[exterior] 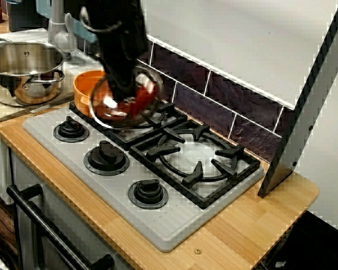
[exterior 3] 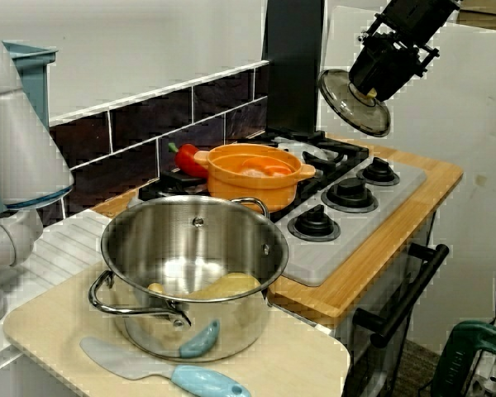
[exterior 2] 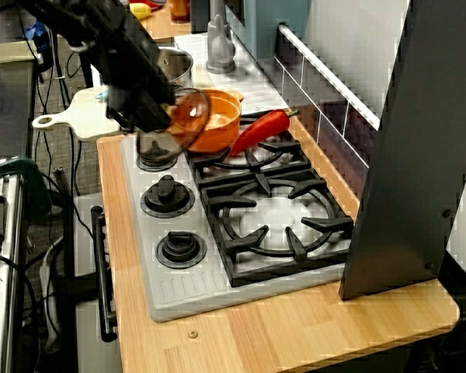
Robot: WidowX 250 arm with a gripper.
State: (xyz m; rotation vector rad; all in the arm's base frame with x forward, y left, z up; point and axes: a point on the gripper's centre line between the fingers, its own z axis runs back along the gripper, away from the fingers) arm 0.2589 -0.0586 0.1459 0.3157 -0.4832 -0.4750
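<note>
1. Blue-handled spatula nearest the lens in the view over the steel pot, flat on a pale cutting board, just beside the steel pot.
2. Light wooden desk carrying a grey stove with black grates and three black knobs. Dark glossy tiles behind, white wall above, tall grey panel leaning at the end away from the pots.
3. Hand clamped on the top side of the glass lid, holding it in the air.
4. Hangs over the stove's knob side, near the orange pot but clear of it. Red pepper on the grate behind that pot.
5. Tilted moderately, disc well short of on edge: underside facing down toward the stove and the orange pot, top side up toward the arm.
</note>
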